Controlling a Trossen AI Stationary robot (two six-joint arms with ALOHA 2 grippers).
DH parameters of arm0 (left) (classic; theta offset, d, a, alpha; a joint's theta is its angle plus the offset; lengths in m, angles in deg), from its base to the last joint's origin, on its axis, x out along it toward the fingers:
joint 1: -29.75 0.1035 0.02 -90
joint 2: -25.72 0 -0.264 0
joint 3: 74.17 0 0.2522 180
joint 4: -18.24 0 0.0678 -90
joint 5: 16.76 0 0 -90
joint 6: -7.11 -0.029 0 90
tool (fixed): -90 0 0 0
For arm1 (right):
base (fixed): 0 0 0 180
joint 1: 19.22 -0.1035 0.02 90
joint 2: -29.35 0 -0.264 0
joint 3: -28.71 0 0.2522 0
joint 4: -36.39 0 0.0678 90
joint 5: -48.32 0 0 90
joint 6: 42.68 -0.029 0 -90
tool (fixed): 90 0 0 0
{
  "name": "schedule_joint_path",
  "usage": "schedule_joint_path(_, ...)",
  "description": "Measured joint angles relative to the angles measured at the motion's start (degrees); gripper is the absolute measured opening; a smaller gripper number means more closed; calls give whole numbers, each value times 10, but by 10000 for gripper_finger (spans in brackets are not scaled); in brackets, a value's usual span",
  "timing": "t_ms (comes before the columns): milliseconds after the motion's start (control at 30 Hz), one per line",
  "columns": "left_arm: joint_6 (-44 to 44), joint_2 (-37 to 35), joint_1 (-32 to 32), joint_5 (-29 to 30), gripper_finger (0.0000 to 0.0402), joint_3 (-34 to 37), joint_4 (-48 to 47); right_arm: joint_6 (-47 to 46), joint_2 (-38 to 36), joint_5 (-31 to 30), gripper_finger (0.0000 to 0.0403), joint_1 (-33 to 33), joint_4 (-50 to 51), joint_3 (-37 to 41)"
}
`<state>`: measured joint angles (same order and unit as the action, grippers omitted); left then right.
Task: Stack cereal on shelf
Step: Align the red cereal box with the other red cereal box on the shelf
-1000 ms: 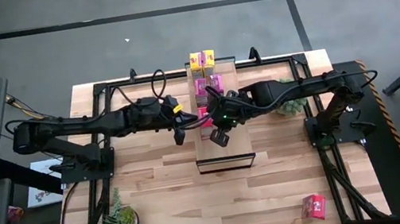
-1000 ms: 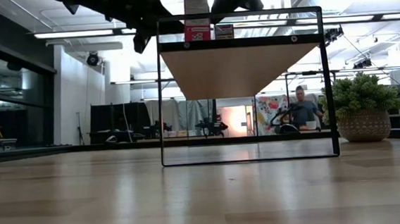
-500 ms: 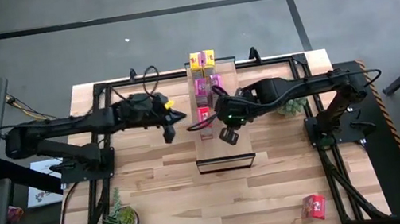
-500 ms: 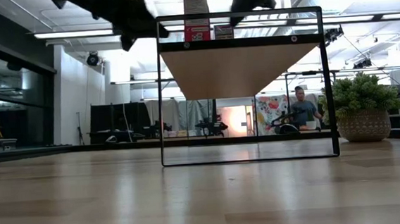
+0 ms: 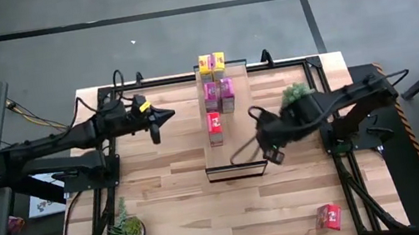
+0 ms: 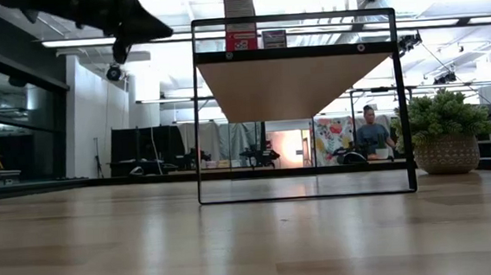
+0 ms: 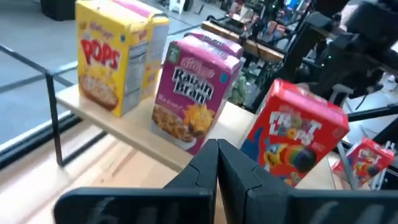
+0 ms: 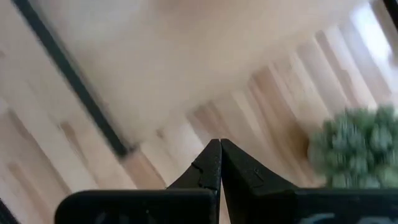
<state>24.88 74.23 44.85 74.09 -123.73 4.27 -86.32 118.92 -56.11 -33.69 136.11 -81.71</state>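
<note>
Bench point(image 5: 171, 191): light wood planks, dark frame.

Shelf point(image 5: 237, 159): long, narrow, raised on a dark frame, running from the middle of the far edge toward the bench centre.

Left arm: over the left half, clear of the shelf; left gripper point(image 5: 156, 119) has its fingers pressed together, empty.

Right arm: just off the shelf's right side; right gripper point(image 5: 272, 148) likewise pinched closed, carrying nothing.

Cereal on shelf, five boxes: two yellow boxes point(image 5: 212, 62) at the far end, two pink boxes point(image 5: 219, 92) next, one red box point(image 5: 214, 122) on the left side nearer the centre.

Loose red box point(image 5: 327, 216): near the near-right corner, well apart from the shelf.

Handling, judged: light, thin card, stiff along edges, easily dented; smooth printed faces may slip. Best taken across the two narrow sides, gently.
</note>
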Motion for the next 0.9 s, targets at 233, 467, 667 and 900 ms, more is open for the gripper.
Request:
schedule_joint_path(233,17,-9,0,-2,0,18,4,-123,-18,15,0,-102,35,19)
schedule_joint_path(467,27,-9,0,-2,0,18,6,-384,-108,40,0,-178,35,147)
schedule_joint_path(667,32,-9,0,-2,0,18,6,-670,-213,57,0,-234,9,248)
schedule_joint_path(900,32,-9,0,-2,0,18,7,-825,-260,141,5,-281,-13,316)
